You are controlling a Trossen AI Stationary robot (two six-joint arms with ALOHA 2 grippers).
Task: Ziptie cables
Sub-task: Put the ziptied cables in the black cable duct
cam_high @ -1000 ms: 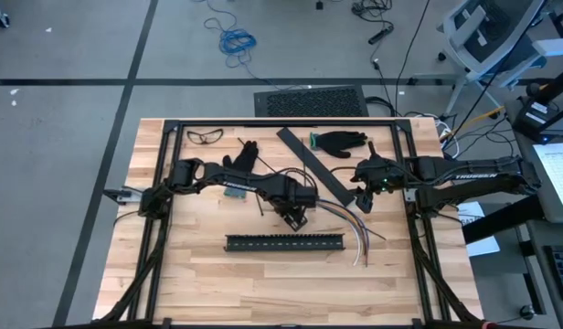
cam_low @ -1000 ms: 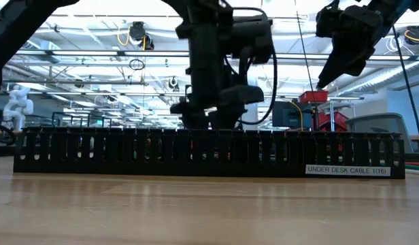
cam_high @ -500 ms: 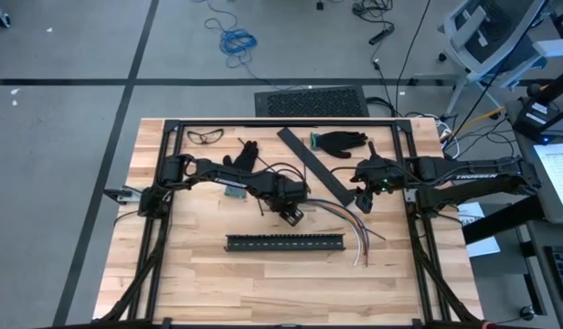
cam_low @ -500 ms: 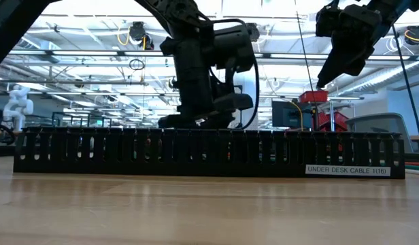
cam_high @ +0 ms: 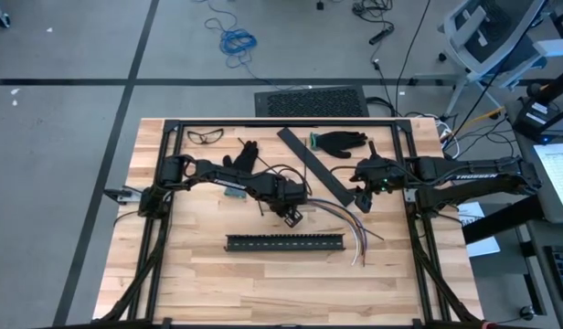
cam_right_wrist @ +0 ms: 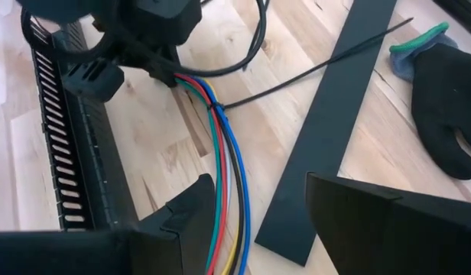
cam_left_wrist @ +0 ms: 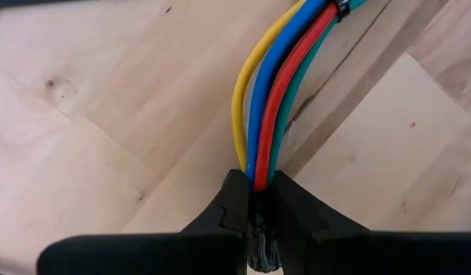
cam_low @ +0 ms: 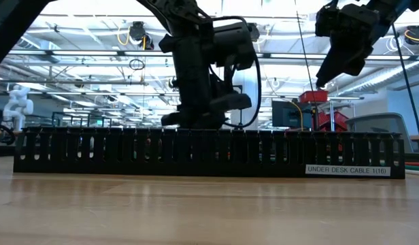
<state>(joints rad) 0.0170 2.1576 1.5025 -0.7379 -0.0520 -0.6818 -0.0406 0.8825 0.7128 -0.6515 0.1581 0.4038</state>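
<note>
Left jaws pinching the cables (cam_left_wrist: 267,114) at one end – right jaws spread, hovering nearby

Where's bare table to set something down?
Bare wood: the left side of the table, and the near strip in front of the slotted tray. Crowded: the middle, with the left end effector shut on the cables, and the gloves behind.

Cables (cam_left_wrist: 277,92): yellow, blue, red, green. Slotted strip (cam_high: 284,243) black. Glove (cam_right_wrist: 448,107) black, green cuff.
</note>
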